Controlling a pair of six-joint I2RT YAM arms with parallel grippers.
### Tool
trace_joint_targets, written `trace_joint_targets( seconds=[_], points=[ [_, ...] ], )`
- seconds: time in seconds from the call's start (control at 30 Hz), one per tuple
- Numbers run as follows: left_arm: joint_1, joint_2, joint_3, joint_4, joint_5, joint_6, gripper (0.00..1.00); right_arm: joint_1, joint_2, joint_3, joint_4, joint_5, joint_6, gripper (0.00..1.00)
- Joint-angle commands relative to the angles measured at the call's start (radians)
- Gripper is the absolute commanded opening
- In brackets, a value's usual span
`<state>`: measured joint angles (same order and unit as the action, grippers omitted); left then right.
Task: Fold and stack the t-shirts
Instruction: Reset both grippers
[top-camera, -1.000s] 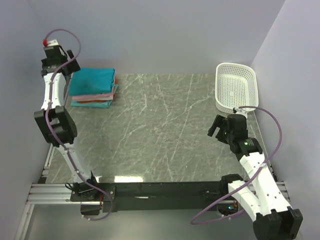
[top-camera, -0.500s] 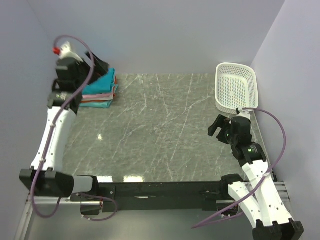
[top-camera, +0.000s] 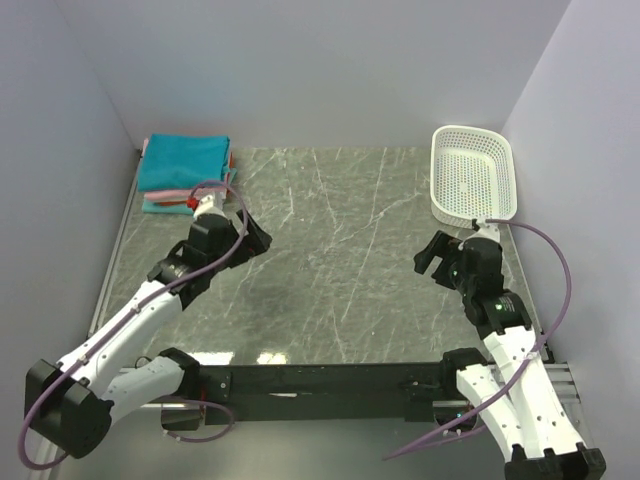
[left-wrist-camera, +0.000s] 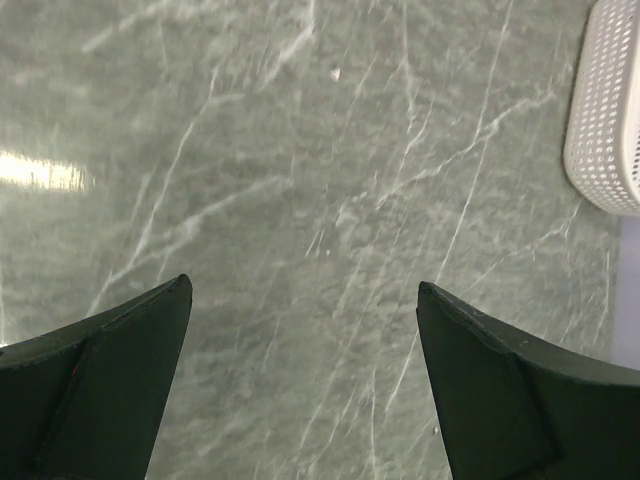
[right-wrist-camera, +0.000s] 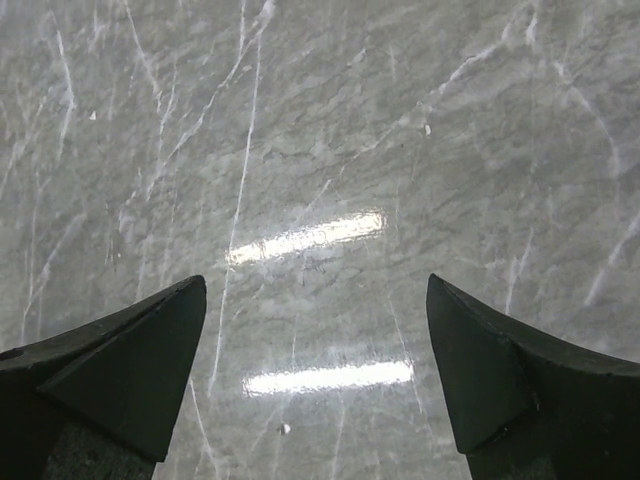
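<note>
Resting in the back left corner: the t-shirts (top-camera: 185, 178), folded and stacked in one neat pile on the table (top-camera: 340, 250).
Top of the pile: a teal-blue shirt (top-camera: 183, 160), lying flat and covering most of the others.
Under it: the thin edge of a pink shirt (top-camera: 200, 190) peeks out at the near side, and an aqua shirt (top-camera: 185, 208) lies at the bottom.
Left claw (top-camera: 258, 236): wide open, with only table between its fingers. It hangs over the left part of the table, near the pile but not touching it.
Left wrist view: the left claw (left-wrist-camera: 303, 285) shows two dark fingers far apart over the gray stone, and the basket (left-wrist-camera: 605, 110) is at the top right.
Right claw (top-camera: 428, 255): wide open too, over the right side of the table, a little in front of the basket (top-camera: 436, 160).
Right wrist view: the right claw (right-wrist-camera: 315, 280) has both fingers spread wide, and shiny stone with bright light streaks shows between them.
Basket: white plastic with little holes, standing in the back right corner, well apart from the pile.
</note>
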<state>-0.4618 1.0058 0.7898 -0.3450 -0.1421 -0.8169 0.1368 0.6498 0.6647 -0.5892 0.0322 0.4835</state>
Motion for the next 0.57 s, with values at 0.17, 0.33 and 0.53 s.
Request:
trace_joint_targets(
  seconds=[0.17,0.33,0.53],
  points=[
    [-0.046,-0.090,-0.207,0.090,-0.108,-0.126,0.99,-0.005,-0.045,-0.169,0.204,-0.089,0.064,0.97],
    [-0.048,-0.087,-0.199,0.035,-0.198,-0.131,0.99,-0.005,-0.019,-0.192,0.218,-0.040,0.061,0.97],
    [-0.048,-0.115,-0.215,0.070,-0.201,-0.130,0.99,-0.005,-0.003,-0.209,0.230,-0.008,0.050,0.97]
  ],
)
